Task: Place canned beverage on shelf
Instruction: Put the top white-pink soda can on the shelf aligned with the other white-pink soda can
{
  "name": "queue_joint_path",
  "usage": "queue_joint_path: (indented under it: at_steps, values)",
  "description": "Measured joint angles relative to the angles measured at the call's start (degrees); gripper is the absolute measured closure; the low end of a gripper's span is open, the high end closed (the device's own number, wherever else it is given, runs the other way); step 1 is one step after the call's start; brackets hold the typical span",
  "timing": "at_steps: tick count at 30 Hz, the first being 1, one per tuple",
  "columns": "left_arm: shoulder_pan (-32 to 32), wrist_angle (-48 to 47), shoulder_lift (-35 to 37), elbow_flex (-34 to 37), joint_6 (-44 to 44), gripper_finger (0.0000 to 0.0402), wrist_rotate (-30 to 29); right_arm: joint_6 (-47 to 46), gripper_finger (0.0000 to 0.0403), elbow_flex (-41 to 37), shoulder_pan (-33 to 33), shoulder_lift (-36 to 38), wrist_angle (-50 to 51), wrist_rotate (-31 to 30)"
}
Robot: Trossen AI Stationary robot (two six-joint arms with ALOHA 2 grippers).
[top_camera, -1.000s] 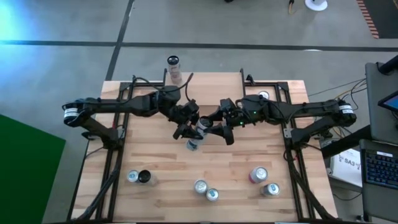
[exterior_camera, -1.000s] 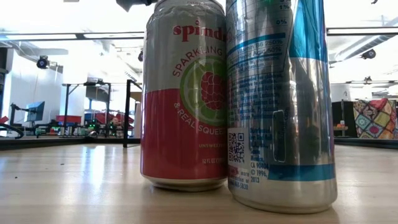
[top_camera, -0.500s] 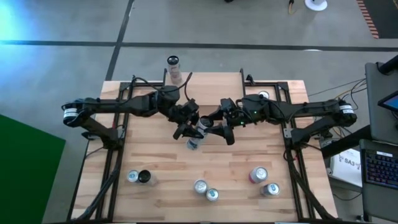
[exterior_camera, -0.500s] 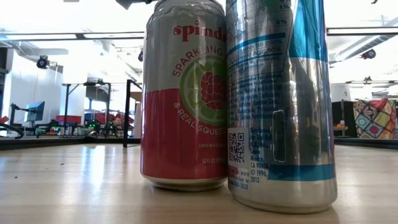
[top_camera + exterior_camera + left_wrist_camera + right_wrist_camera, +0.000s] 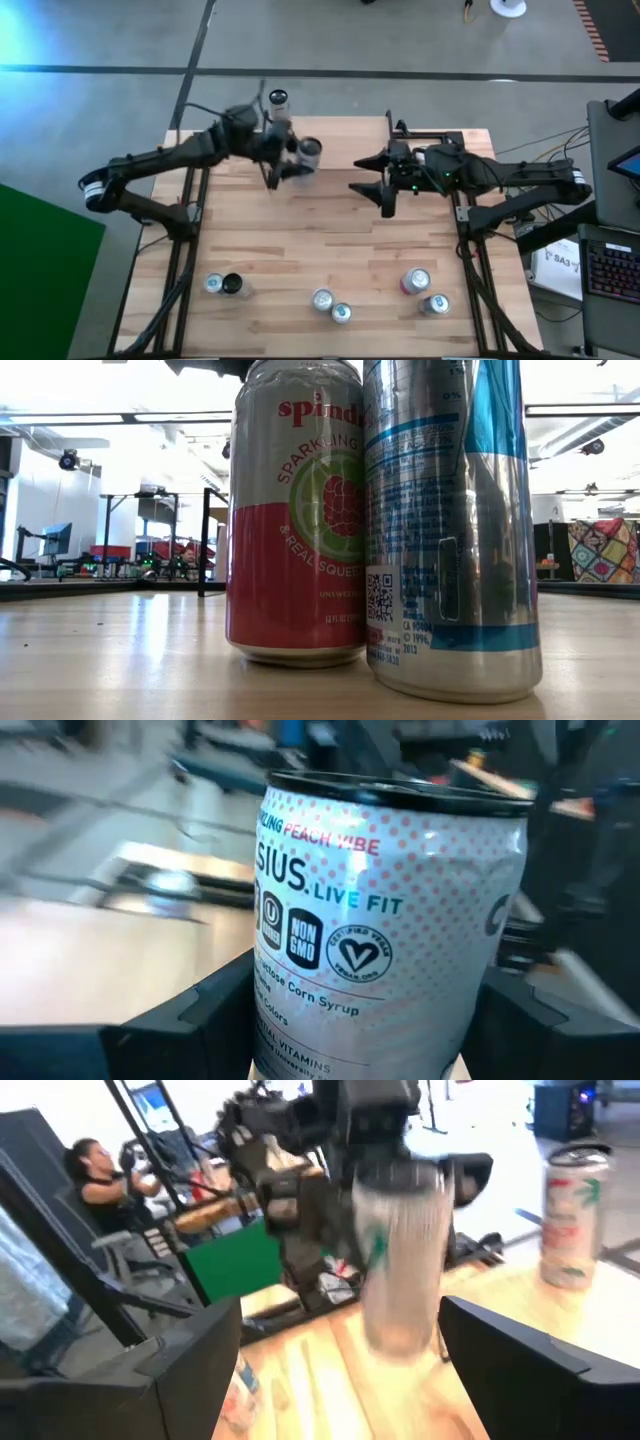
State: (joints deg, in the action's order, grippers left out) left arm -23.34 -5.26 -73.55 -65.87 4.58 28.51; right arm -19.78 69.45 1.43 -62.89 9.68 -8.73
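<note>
My left gripper point(image 5: 297, 157) is shut on a white canned beverage with pink dots point(image 5: 385, 930), which it carries over the table's far left part point(image 5: 309, 150). My right gripper point(image 5: 372, 187) hovers open to the right of it, with nothing between its fingers point(image 5: 340, 1370). Its wrist view shows the carried can point(image 5: 400, 1270) farther off. Another can point(image 5: 280, 105) stands upright at the table's far edge, close behind the left gripper. The shelf shows in the high view, a raised wooden board at the table's far side. My left gripper pinches the can's side wall between its two fingers, one on each side point(image 5: 225, 1010) of the lower half. The fingers come nearly level from the table's left side. The can stands about upright in the hold, top up, lifted clear of the table.
Several cans stand near the table's front edge: a pair at the left point(image 5: 222, 284), a pair in the middle point(image 5: 331, 306), a pair at the right point(image 5: 424, 292). The low view is filled by a red-and-white can point(image 5: 295, 510) and a silver-blue one point(image 5: 455, 520).
My right gripper has let go of the can at the table's middle and drawn back toward the right edge. My left gripper has swung quickly toward the far left with the can, rising and rolling, so the can has come from tilted to about upright.
</note>
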Motion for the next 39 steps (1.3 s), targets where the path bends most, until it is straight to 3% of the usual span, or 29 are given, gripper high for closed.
queue_joint_path:
  at_steps: [10, 23, 31, 39]
  values:
    - [-11.4, -6.6, 2.4, 5.6, -14.2, 0.0149, 1.4, 0.4, 0.0077, 0.0, 0.4, -2.4, 1.9, -0.4]
    - [-24.1, 14.6, 1.6, 16.2, -12.4, 0.0149, 12.9, 1.1, 0.0077, 0.2, 0.4, -5.2, 2.0, -2.9]
    - [-28.6, 24.5, 1.2, 21.2, -11.5, 0.0149, 13.6, 2.9, 0.0077, 0.3, 0.4, -5.2, 2.0, -3.5]
    - [-28.9, 27.3, 1.2, 24.2, -11.5, 0.0145, 14.2, 2.3, 0.0076, 0.3, 0.4, -5.3, 2.0, -4.9]
